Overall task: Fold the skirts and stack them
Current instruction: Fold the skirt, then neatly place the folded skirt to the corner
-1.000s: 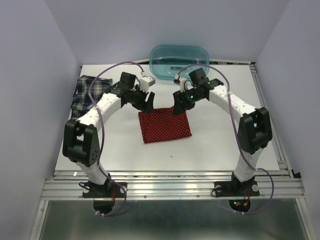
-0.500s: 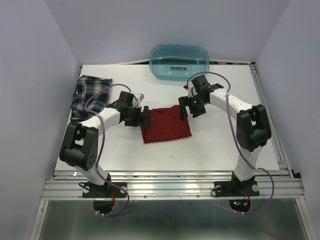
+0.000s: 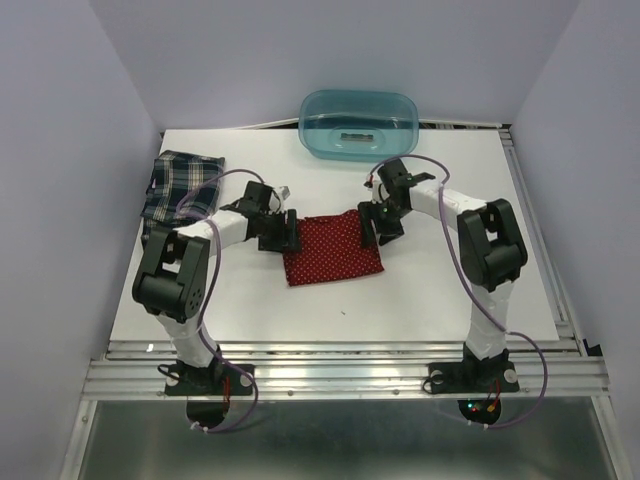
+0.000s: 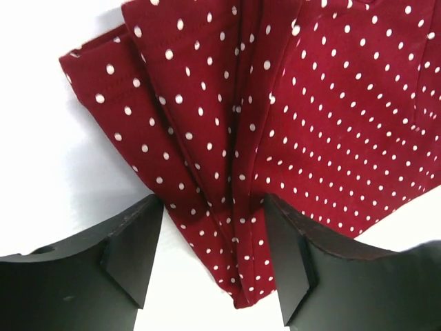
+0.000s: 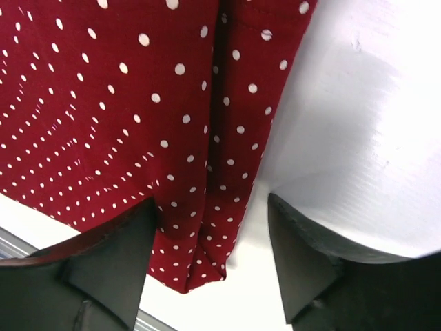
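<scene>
Lying folded at the centre of the table (image 3: 450, 290), the red skirt (image 3: 330, 252) has its 2 side edges straddled by the left gripper (image 3: 289, 233) and right gripper (image 3: 369, 234), both with jaws apart. The plaid skirt (image 3: 180, 186) sits at the far-left corner.

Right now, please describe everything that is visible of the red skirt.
The red skirt is soft cloth with small white dots, folded to a rough rectangle with stitched hems and pleat-like folds. It lies flat on the white table, near the middle. The open left fingers straddle its left edge, the open right fingers its right edge; whether they touch it I cannot tell.
</scene>
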Robot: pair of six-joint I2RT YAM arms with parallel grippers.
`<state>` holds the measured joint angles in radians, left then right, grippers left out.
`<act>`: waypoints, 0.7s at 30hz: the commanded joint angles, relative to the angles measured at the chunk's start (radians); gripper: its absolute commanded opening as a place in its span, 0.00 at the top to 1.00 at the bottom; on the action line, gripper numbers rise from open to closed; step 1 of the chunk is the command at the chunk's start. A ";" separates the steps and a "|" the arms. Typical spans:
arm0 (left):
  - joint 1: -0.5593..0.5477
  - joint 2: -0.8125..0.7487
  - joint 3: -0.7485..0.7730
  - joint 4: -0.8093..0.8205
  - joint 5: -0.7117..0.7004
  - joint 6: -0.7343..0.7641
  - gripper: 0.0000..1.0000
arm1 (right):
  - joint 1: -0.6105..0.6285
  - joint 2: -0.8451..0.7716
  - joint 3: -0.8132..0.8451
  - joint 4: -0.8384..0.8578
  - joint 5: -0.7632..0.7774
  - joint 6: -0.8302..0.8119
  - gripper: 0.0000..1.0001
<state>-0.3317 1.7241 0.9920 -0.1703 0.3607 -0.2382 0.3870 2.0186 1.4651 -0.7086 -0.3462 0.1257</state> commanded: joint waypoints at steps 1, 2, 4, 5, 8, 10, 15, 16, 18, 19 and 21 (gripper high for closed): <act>-0.003 0.064 0.046 -0.034 -0.002 -0.012 0.33 | 0.004 0.052 0.009 0.054 -0.013 0.014 0.38; -0.003 0.090 0.059 -0.047 0.003 -0.010 0.36 | 0.004 0.057 0.011 0.061 -0.028 0.021 0.42; -0.003 0.130 0.092 -0.058 0.023 -0.001 0.50 | 0.004 0.072 0.012 0.063 -0.071 0.026 0.51; -0.003 0.141 0.103 -0.072 0.021 0.005 0.56 | 0.004 0.077 0.011 0.063 -0.085 0.029 0.54; 0.002 0.166 0.146 -0.103 -0.017 0.039 0.86 | 0.013 0.078 0.001 0.069 -0.126 0.031 0.54; 0.008 0.173 0.178 -0.124 -0.069 0.059 1.00 | 0.013 0.074 -0.011 0.075 -0.139 0.032 0.54; 0.029 0.184 0.263 -0.204 -0.156 0.149 1.00 | 0.013 0.063 -0.005 0.078 -0.132 0.035 0.34; 0.029 0.181 0.276 -0.218 -0.219 0.189 1.00 | 0.013 0.062 -0.002 0.075 -0.119 0.034 0.29; 0.034 0.170 0.296 -0.261 -0.288 0.212 1.00 | 0.013 0.055 0.000 0.069 -0.099 0.031 0.18; 0.045 0.163 0.307 -0.270 -0.324 0.224 1.00 | 0.013 0.051 0.000 0.066 -0.090 0.028 0.15; 0.056 0.134 0.313 -0.301 -0.350 0.262 1.00 | 0.013 0.043 -0.003 0.057 -0.059 0.019 0.01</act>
<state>-0.3065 1.8973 1.2663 -0.3645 0.1696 -0.0799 0.3939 2.0521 1.4700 -0.6434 -0.5095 0.1730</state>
